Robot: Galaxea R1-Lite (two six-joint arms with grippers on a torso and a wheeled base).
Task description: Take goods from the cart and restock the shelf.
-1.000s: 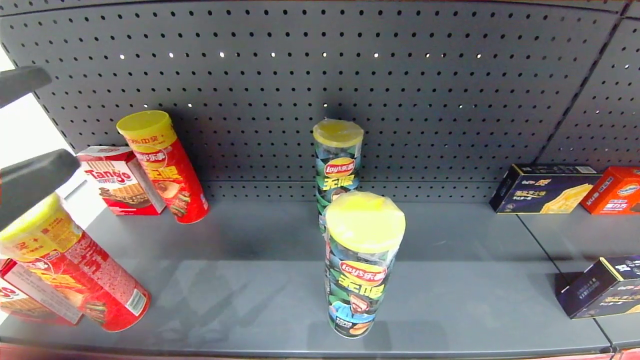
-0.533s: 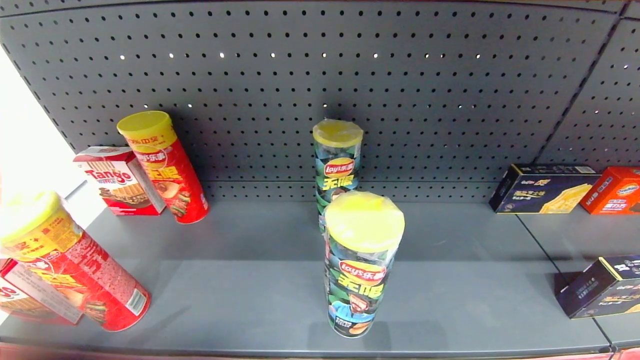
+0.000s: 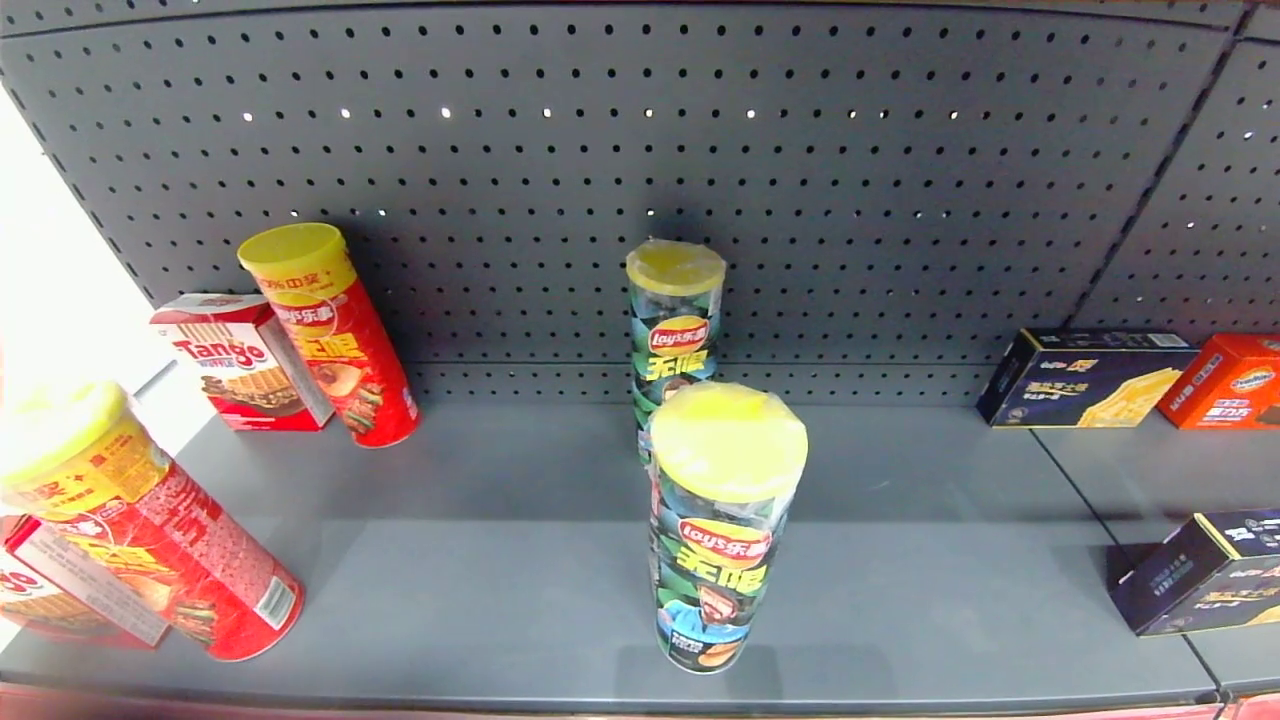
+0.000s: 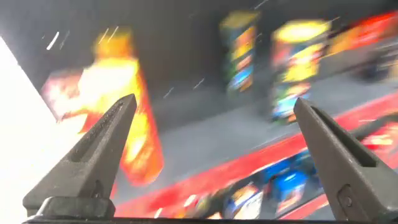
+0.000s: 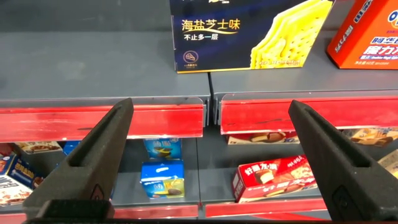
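Observation:
A grey shelf (image 3: pixel 520 580) carries chip cans. One red can with a yellow lid (image 3: pixel 140 520) stands tilted at the front left, and another red can (image 3: pixel 330 335) stands at the back left. Two green-and-black cans stand in the middle, one in front (image 3: pixel 725 525) and one behind (image 3: pixel 675 320). My left gripper (image 4: pixel 214 102) is open and holds nothing; it is off the shelf's front, with the red can (image 4: pixel 124 124) and the green cans (image 4: pixel 298 62) beyond it. My right gripper (image 5: pixel 210 104) is open and holds nothing, in front of the red shelf rail (image 5: pixel 155 118).
A red wafer box (image 3: pixel 235 360) stands beside the back red can, and another (image 3: pixel 60 600) sits at the front left. Dark boxes (image 3: pixel 1090 378) (image 3: pixel 1195 572) and an orange box (image 3: pixel 1235 380) occupy the right bay. Boxed goods (image 5: pixel 273 177) fill the lower shelf. Pegboard backs the shelf.
The left gripper's fingers, seen a second ago over the front red can at the head view's left edge, have drawn back out of that view. The can stays on the shelf.

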